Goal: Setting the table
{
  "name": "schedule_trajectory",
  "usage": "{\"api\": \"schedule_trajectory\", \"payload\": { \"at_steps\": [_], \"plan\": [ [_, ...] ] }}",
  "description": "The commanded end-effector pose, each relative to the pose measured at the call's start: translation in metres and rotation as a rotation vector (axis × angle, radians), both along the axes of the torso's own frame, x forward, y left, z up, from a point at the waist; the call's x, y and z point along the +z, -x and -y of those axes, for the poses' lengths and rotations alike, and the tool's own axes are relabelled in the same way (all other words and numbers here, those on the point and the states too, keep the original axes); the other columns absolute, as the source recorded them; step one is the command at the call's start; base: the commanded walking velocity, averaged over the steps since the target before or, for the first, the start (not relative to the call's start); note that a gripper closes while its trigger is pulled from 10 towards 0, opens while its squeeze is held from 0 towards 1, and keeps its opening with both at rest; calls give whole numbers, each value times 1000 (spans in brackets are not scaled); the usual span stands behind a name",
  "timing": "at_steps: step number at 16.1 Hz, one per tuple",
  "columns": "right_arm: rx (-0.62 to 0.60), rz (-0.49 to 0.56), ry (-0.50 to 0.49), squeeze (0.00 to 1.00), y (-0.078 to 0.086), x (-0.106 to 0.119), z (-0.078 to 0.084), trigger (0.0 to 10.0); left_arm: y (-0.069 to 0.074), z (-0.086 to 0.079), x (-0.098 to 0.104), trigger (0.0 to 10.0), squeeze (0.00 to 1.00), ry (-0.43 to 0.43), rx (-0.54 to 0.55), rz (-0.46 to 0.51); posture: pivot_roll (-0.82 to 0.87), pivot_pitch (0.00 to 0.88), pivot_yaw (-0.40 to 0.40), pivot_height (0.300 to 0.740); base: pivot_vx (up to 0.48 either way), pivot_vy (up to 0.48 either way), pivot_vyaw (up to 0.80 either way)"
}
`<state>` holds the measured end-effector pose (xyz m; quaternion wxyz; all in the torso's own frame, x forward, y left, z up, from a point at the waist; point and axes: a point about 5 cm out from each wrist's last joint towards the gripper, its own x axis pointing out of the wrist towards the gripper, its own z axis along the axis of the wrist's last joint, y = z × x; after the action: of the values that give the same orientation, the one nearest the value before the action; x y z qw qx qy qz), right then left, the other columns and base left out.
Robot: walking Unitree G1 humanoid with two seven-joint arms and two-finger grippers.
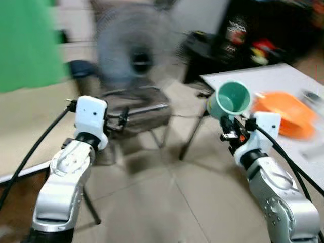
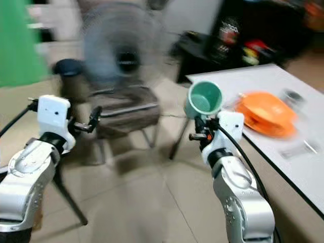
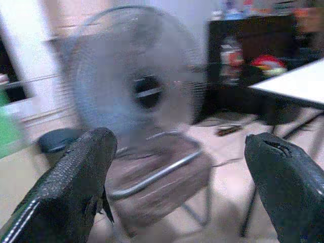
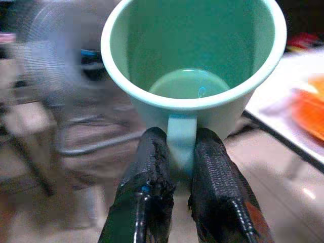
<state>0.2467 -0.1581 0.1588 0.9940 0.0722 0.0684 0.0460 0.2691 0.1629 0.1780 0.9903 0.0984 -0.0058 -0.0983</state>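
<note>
A mint green mug (image 1: 230,99) tilts toward me, held off the floor by my right gripper (image 1: 229,126), which is shut on its handle (image 4: 180,139). The mug hangs just left of the white table (image 1: 263,80). An orange bowl (image 1: 283,112) lies on that table, to the right of the mug. My left gripper (image 1: 123,117) is raised at the left, open and holding nothing, with its fingers (image 3: 76,182) spread wide in the left wrist view.
A standing fan (image 1: 132,48) and a metal-framed chair (image 1: 136,111) stand ahead on the tiled floor. A dark shelf (image 1: 253,35) with coloured items lines the back right. Small blurred items (image 2: 292,95) lie on the table. The views are blurred.
</note>
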Motion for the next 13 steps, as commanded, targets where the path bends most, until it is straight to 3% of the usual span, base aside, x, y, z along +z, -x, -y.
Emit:
{"api": "schedule_trajectory", "payload": {
  "at_steps": [1, 9, 13],
  "plan": [
    [-37, 3, 7, 0, 1, 1, 7, 10000, -1, 6, -1, 10000, 0, -9, -31, -1, 68, 0, -107, 740, 0, 0, -800],
    [-89, 28, 26, 0, 2, 1, 12, 10000, -4, 2, 1, 10000, 0, 2, -5, 15, 67, 0, -92, 740, 0, 0, -800],
    [-75, 19, 25, 0, 3, 1, 10, 10000, -1, 6, 1, 10000, 0, 28, -27, 20, 69, 0, -101, 740, 0, 0, 0]
  ]
}}
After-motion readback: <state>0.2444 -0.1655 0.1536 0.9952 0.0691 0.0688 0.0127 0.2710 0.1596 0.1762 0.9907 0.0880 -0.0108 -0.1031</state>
